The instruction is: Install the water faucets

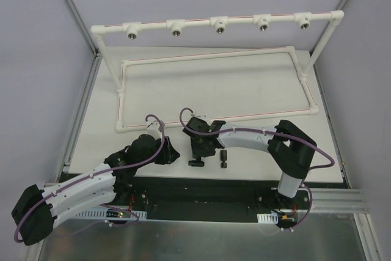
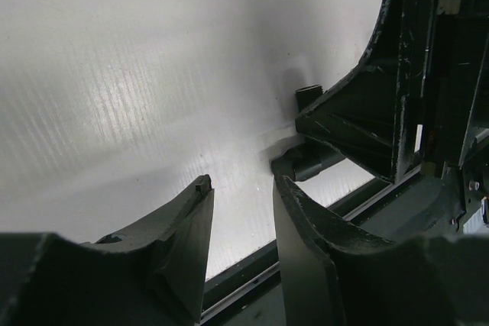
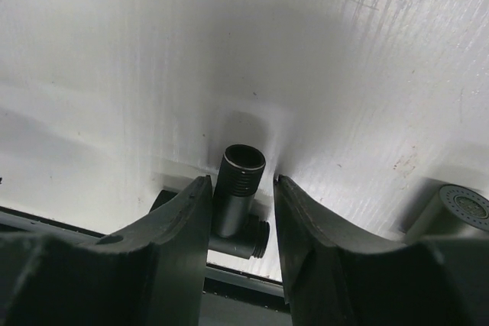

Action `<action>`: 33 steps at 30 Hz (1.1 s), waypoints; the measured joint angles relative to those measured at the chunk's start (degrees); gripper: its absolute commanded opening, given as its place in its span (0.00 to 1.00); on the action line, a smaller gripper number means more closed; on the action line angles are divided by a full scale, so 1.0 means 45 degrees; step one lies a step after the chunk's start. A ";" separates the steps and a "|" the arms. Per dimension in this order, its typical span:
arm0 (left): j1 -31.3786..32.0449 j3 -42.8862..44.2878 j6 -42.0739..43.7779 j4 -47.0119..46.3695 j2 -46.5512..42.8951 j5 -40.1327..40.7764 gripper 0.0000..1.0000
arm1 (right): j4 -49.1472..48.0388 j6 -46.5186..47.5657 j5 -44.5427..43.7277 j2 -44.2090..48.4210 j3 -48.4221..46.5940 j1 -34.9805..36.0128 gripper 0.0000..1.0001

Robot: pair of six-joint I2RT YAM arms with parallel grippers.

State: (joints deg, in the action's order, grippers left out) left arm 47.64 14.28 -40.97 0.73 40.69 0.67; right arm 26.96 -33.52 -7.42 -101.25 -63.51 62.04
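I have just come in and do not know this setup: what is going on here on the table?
The right gripper is low over the table, its open fingers on both sides of the T-shaped black faucet, which is not lifted yet. The left gripper hangs open and empty close beside it. The short faucet rests a little to the right. The five fittings on the white pipe frame at the back hold no faucet.

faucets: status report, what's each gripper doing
Left gripper open, empty, close beside the right. Right gripper open, straddling the T-shaped faucet on the table. Stubby faucet loose alongside, none installed.
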 measured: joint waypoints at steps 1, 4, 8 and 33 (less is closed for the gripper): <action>0.0000 -0.0010 0.0000 0.0015 -0.0010 0.0000 0.39 | 0.0044 -0.0019 -0.0039 -0.0073 -0.0044 0.0029 0.42; 0.0000 -0.0039 0.0000 0.0102 -0.0136 0.0000 0.39 | 0.0146 -0.0078 -0.0185 -0.0257 -0.0199 0.0068 0.37; 0.0000 -0.0044 0.0000 0.0262 -0.0379 0.0000 0.41 | 0.0214 -0.0160 -0.0267 -0.0364 -0.0330 0.0068 0.19; 0.0000 0.1307 0.0797 0.0097 -0.1656 -0.1787 0.62 | -0.0801 -0.1350 0.0738 0.2856 0.0117 -0.0763 0.00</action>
State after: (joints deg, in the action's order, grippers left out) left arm 47.64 20.16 -37.39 1.17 33.23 -7.38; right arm 23.35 -39.59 -4.10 -88.40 -62.98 58.61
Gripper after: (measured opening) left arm 0.619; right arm 0.183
